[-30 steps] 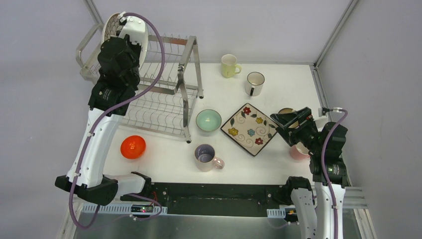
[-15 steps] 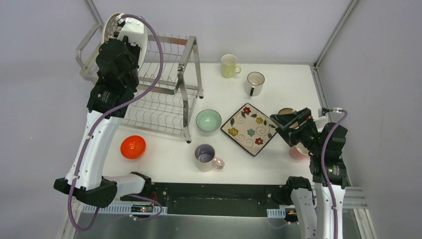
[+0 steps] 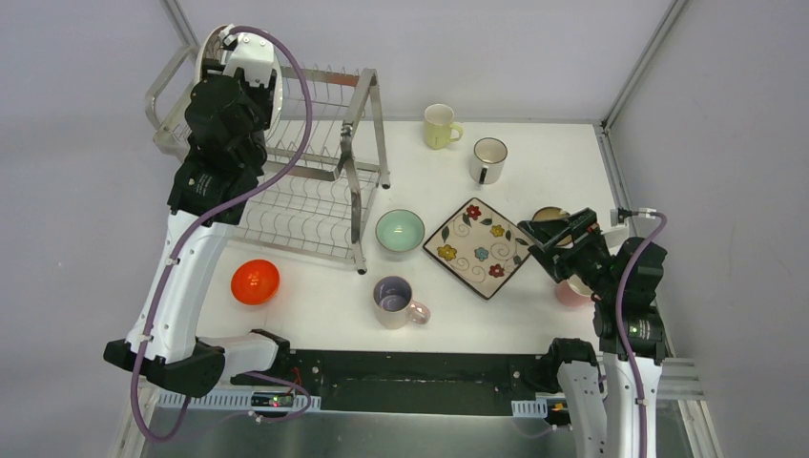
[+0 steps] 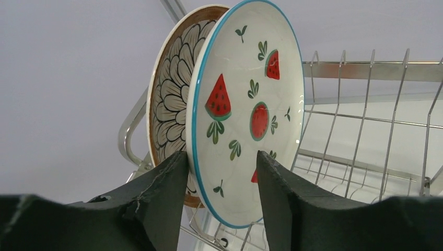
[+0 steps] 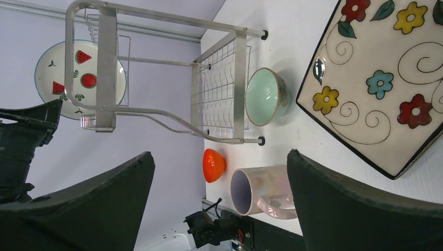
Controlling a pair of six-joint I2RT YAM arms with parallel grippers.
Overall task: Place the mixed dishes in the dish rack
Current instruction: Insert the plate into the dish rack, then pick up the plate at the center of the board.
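Watermelon plate (image 4: 245,115): upright in the upper tier of the dish rack (image 4: 376,70), far left, beside the petal-pattern plate (image 4: 172,104).
Left claw (image 4: 220,157): spread, flanking its lower rim.
Right claw (image 5: 219,154): spread, empty.
Risk: a finger snagging the rim on withdrawal could topple it.

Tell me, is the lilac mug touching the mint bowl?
Apart. The top external view shows bare table between the lilac mug and the mint bowl.
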